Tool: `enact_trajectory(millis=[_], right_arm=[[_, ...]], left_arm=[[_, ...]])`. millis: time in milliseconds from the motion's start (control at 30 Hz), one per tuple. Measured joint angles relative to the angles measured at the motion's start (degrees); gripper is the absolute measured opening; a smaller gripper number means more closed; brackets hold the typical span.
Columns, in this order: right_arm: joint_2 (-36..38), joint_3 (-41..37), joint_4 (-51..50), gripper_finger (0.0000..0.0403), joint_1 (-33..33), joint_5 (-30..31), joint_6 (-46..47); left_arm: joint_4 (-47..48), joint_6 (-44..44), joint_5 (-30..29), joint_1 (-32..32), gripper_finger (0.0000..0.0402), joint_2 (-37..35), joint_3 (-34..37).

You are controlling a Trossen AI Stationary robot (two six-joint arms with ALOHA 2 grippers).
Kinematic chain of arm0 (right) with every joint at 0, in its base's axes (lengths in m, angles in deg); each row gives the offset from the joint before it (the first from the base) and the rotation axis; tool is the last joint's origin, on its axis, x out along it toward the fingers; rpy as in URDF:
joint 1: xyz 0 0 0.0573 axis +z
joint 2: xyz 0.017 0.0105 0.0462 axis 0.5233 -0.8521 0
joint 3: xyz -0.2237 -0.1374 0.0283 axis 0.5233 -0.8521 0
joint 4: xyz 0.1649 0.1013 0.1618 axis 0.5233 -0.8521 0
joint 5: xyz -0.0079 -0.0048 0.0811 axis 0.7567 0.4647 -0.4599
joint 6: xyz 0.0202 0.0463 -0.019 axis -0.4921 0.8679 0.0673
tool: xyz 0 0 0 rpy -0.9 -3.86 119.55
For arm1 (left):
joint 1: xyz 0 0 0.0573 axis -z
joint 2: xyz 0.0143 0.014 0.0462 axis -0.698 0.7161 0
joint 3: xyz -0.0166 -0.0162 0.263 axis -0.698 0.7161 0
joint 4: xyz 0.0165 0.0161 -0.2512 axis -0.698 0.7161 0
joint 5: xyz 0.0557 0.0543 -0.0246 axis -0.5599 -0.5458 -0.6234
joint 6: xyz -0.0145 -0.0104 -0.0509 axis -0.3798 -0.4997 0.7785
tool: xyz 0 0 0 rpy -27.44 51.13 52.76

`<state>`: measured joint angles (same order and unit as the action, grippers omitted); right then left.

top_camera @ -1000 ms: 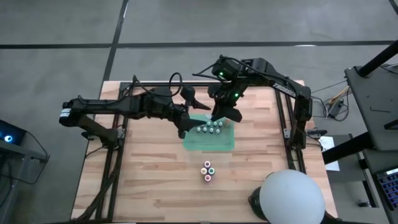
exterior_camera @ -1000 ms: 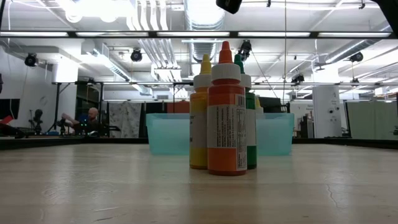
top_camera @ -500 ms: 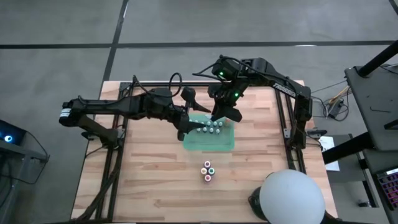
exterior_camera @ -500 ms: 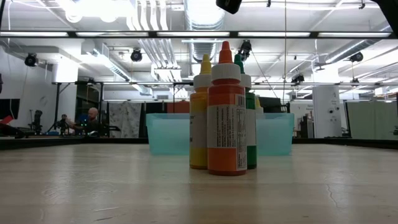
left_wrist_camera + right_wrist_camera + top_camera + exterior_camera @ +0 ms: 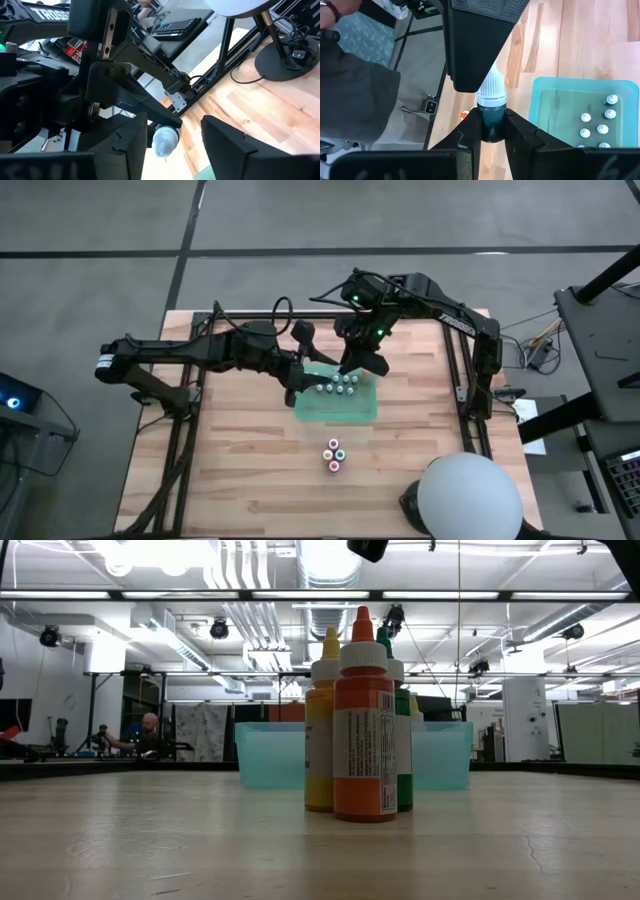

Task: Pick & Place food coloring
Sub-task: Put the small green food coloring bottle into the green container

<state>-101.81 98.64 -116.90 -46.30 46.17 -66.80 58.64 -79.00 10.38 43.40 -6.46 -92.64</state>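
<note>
Currently held: one food coloring bottle (image 5: 492, 107), dark-bodied, white-capped, pinched at its shoulder between my right pincer (image 5: 492, 131) fingers; the grip sits below the cap, presumably so the cap is left free for the left pincer. In the high view this pincer (image 5: 358, 360) stands at centre frame, above the upper edge of the teal bin (image 5: 337, 409).

Left pincer (image 5: 296, 385): at the bin's left rim, fingers part-spread around a pale cap (image 5: 165, 141); whether it grips, I cannot tell.

Bin contents: two rows of small white-capped bottles (image 5: 340, 386) along the upper side.

Outstanding: four bottles (image 5: 334, 454) clustered on the wooden table (image 5: 230, 470), lower centre, well apart from the bin, likely awaiting transfer.
</note>
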Motion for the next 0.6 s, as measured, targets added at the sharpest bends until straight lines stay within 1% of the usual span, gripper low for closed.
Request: enact_trajectory(millis=[133,600], right_arm=[[0.0,0.0,-0.02,0.0057,0.0,0.0,0.1],[-0.02,0.0,0.04,0.0057,0.0,0.04,0.29]], left_arm=[[-0.01,-0.11,-0.06,-0.11,0.0152,0.84,0.0],[-0.54,-1.14,-1.56,-0.28,0.015,1.63,0.0]])
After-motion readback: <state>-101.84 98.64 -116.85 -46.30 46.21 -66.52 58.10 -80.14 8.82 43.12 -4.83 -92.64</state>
